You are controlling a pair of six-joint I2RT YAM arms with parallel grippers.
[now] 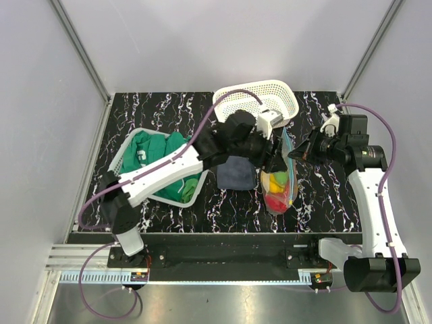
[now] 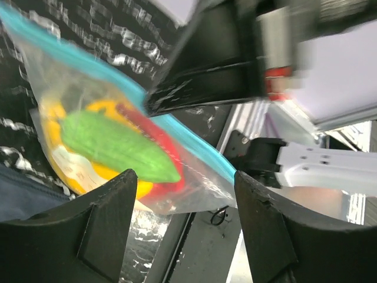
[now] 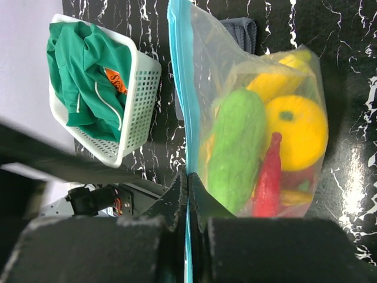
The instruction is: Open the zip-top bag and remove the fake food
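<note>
Sideways, right tool (image 3: 187,181) pinches the zip-top bag (image 3: 230,71) strip, left tool (image 2: 184,187) gaping wide beside it

Just above the right claw (image 3: 187,175), the bag (image 3: 235,65) is showing clear plastic with a teal-blue strip (image 3: 179,88). Beside the claw, a green vegetable (image 3: 235,147), a red chili (image 3: 268,177) and a yellow fruit (image 3: 297,130) are showing through, with a reddish, perhaps pink, patch (image 3: 297,177) next to the chili. The table (image 3: 344,35) is showing black with white veins.

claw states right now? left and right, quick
Left claw: open, holding nothing.
Right claw: closed on the zip-top bag, pinching its teal zip strip.
</note>
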